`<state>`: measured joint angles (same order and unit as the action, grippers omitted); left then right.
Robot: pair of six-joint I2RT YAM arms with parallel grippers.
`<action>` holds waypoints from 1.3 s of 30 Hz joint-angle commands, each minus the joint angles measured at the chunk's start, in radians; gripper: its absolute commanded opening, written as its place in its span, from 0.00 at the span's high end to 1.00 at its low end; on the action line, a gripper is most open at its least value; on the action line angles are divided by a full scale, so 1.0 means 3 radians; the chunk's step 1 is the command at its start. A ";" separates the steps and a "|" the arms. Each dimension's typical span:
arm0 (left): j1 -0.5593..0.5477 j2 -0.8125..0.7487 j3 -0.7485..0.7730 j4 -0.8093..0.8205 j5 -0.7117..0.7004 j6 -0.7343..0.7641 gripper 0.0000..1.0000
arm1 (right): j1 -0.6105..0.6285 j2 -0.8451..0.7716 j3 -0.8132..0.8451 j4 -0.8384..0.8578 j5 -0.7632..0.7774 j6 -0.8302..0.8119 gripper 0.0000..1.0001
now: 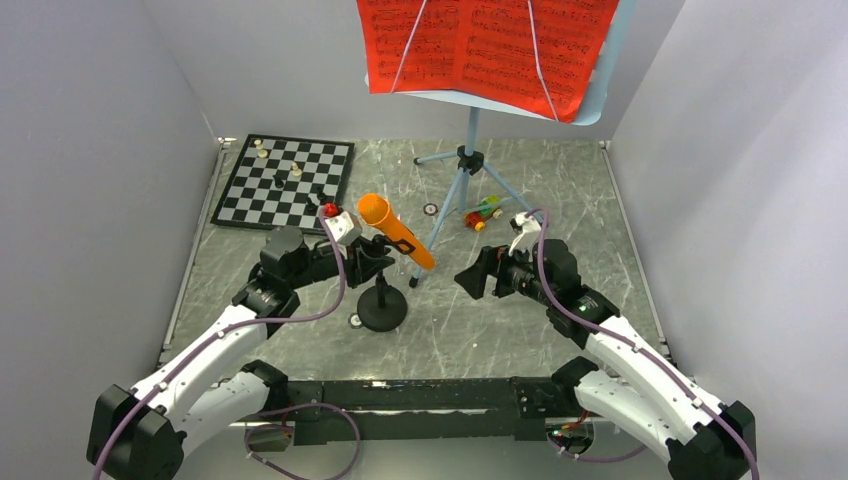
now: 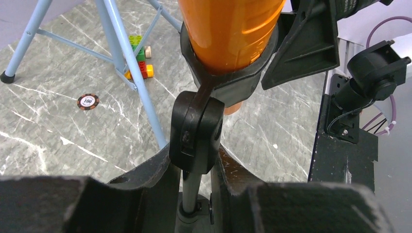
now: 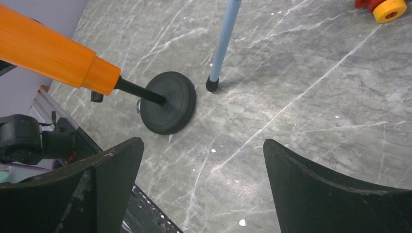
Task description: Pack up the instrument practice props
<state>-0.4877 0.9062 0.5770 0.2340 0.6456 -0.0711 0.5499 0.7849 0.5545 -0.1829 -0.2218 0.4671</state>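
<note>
The step in hand looks to be the first grasp of the packing job: the left hand has its fingers pressed in from both sides on the black swivel joint of the microphone stand, low under the orange microphone, which leans up and away toward the left of the table; the right hand hangs spread wide and holds nothing, facing the stand's round base from the other side; the red sheet music lies on the tall blue music stand at the back, untouched; no box or bag shows, so where things go I cannot tell; the next move likely calls for a firm pinch and a straight lift, since the base is heavy and the microphone could swing on its joint; room is tight: a tripod foot sits just beside the base, the toy car lies near the legs, the chessboard is behind the left arm, and grey walls close three sides.
</note>
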 commanded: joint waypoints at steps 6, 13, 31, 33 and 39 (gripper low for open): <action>-0.0029 -0.0393 -0.0134 0.0752 -0.0403 -0.0440 1.00 | 0.0013 0.0013 0.0095 0.0189 -0.0139 0.0063 0.00; -0.0566 -0.0662 -0.0207 0.1045 -0.1539 -0.0411 1.00 | 0.0012 0.0120 0.0077 0.0538 -0.0165 0.0324 0.01; -0.1646 -0.0125 -0.0732 0.2391 -0.3543 -0.0211 1.00 | 0.0137 0.0540 -0.0127 0.1326 -0.0440 0.0657 0.02; -0.1702 -0.0062 -0.0805 0.2529 -0.3626 -0.0186 1.00 | 0.0238 0.0614 -0.0118 0.1389 -0.0505 0.0638 0.02; -0.1852 0.0033 -0.0924 0.2687 -0.3779 -0.0100 1.00 | 0.0538 0.0963 -0.0066 0.1487 -0.0362 0.0611 0.05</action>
<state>-1.0134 0.9188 0.3046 0.8444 -0.4171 -0.1200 0.6712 1.0229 0.5205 0.1764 -0.3340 0.6476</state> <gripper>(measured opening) 0.289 0.964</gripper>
